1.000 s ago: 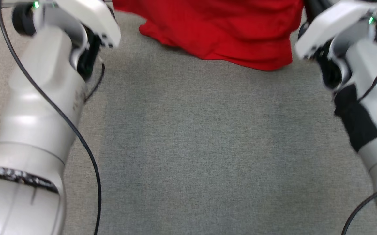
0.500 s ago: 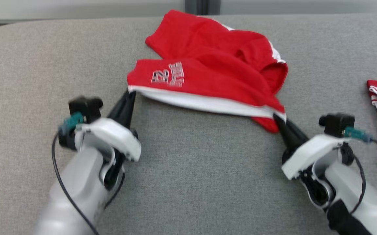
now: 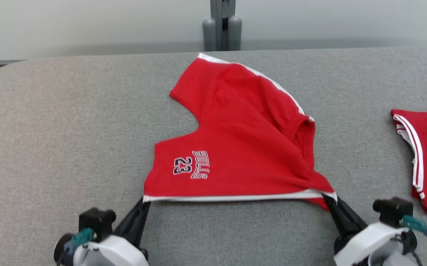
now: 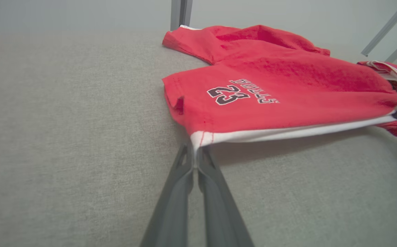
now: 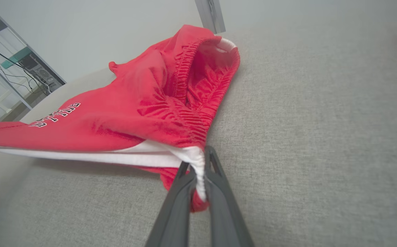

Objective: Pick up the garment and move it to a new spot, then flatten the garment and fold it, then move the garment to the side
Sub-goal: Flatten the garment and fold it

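Garment (image 3: pixel 243 147) spread flatter than before | left gripper (image 3: pixel 146 201), right gripper (image 3: pixel 328 197): each pinched onto its corner

Soft, even light from above makes every view bright, and the head view is sharp. The lifted hem of the shorts (image 4: pixel 270 103) casts a faint shadow on the table (image 4: pixel 64 154) (clearest in the wrist views). There the near fingers (image 4: pixel 171 212) look slightly blurred.

The head view looks steeply down on the table (image 3: pixel 51 122) from its 6 o'clock edge, with the shorts (image 3: pixel 243 147) mid-frame. Both wrist views sit low and close (almost skimming the tabletop), the left facing about 1 o'clock, the right 11. All three share the shorts' white hem (image 3: pixel 235 197).
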{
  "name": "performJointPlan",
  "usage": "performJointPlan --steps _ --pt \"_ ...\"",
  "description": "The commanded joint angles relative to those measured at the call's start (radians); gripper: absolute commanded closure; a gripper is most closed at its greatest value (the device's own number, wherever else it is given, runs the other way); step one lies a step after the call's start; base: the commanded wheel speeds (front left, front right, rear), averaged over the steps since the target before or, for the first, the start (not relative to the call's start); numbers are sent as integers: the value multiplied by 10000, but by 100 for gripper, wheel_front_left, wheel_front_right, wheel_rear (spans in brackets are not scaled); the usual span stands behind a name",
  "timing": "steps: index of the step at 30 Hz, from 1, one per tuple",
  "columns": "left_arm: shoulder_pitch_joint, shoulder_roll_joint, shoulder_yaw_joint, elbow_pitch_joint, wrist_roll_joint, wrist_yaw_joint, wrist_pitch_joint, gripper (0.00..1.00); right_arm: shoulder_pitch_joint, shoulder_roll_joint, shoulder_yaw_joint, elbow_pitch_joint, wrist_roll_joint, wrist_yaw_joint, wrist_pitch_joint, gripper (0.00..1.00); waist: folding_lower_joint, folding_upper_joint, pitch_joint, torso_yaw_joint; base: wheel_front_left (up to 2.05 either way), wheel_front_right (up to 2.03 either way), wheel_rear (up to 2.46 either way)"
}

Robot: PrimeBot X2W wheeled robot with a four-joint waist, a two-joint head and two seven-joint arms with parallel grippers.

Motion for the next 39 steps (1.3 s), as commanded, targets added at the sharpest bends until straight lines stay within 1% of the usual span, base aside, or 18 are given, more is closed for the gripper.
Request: performJointPlan --steps 1,6,9,13,16,18,21,24,26,29,31,33,34,35,39 --pt "179 154 65 -183 4 166 116 100 228 -61 -122 -74 -175 -11 -67 100 -1 0 -101 21 0 0 0" --pt "1665 755 94 -2488 -158 1167 1183 100 1606 124 -995 -708 -913 -12 -57 100 -1 0 -403 77 0 0 0" --pt "2330 1087 206 -3505 -195 1647 1565 100 2314 233 -1549 -1124 -1390 -20 131 100 -1 0 -490 116 0 0 0" --pt "2838 1377 323 -4359 -194 2061 1870 100 3049 515 -2171 -1840 -2006 -32 596 100 -1 0 -583 104 0 0 0" --pt "2967 1463 408 -4673 -170 2224 1933 100 3340 738 -2506 -2385 -2313 -32 978 100 -1 0 -601 37 0 0 0" --pt "2881 1543 464 -4766 -111 2250 1944 100 3425 887 -2681 -2684 -2472 -32 1222 100 -1 0 -579 -5 0 0 0" --pt "2527 1710 613 -4814 -80 2143 1954 100 3429 1135 -2844 -3166 -2546 -31 1561 100 -1 0 -510 -81 0 0 0" --pt "1921 1773 823 -4795 -73 1967 1922 100 3099 1239 -2921 -3717 -2385 -31 1893 100 -1 0 -315 -218 0 0 0" --pt "1327 1839 947 -4675 4 1814 1941 100 2779 1380 -2893 -3997 -2120 -29 2108 100 -1 0 -137 -361 0 0 0" --pt "211 1808 1063 -4422 63 1521 2010 100 2045 1343 -2904 -4197 -1880 -29 2268 100 -1 0 244 -604 0 0 0" --pt "-669 1788 1097 -3991 47 1195 2082 100 1490 1333 -2897 -4048 -1790 -28 2331 100 -1 0 506 -742 0 0 0" --pt "-1582 1590 1025 -3407 -62 820 2163 100 936 1372 -2837 -3796 -1663 -28 2287 100 -1 0 725 -846 0 0 0" --pt "-1582 1590 1025 -3407 -62 820 2163 100 936 1372 -2837 -3796 -1663 -28 2287 100 -1 0 725 -846 0 0 0" --pt "-2046 1553 974 -3052 -72 630 2236 100 662 1357 -2767 -3651 -1632 -28 2299 100 -1 0 851 -908 0 0 0" --pt "-3832 1044 687 -1296 -209 -146 2440 100 -439 1428 -2400 -2846 -1390 -11 2194 100 -1 0 1311 -1164 0 0 0"
